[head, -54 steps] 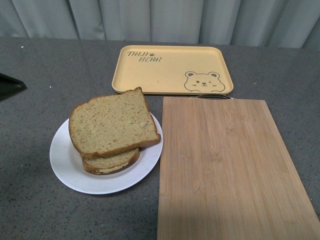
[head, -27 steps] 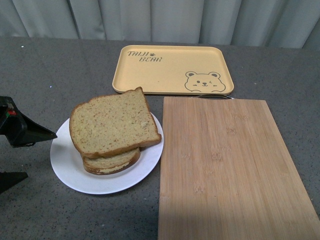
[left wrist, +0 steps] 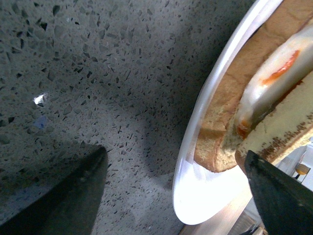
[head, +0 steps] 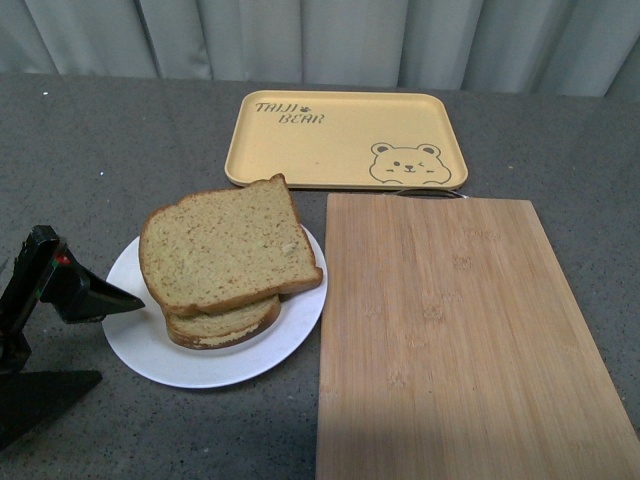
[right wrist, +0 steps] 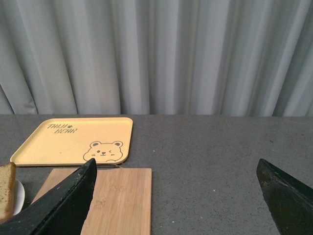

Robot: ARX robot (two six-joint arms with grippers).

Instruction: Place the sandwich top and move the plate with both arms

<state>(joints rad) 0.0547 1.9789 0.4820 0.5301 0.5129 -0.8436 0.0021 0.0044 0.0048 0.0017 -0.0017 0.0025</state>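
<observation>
"So, where does the job stand?"

"Roughly half done, by my reckoning. The sandwich top lies on the lower slice, a little askew, and my left wrist camera shows egg between the two. The whole stack sits on the plate."

"And the plate?"

"On the desk, just beside the wooden board, with the yellow tray behind it. I judge the move not yet begun."

"What are your grippers doing?"

"My left gripper is low at the plate's left rim, spread wide. The rim shows between its fingers in the wrist view, but I cannot tell whether either finger touches it. My right gripper is out of the front view, also spread wide and empty. Its camera looks across the desk at the curtain, so I take it to be well apart from the plate."

"What is left, then?"

"Bring the right gripper to the opposite rim, close both, and carry the plate level so the stack does not slide."
</observation>
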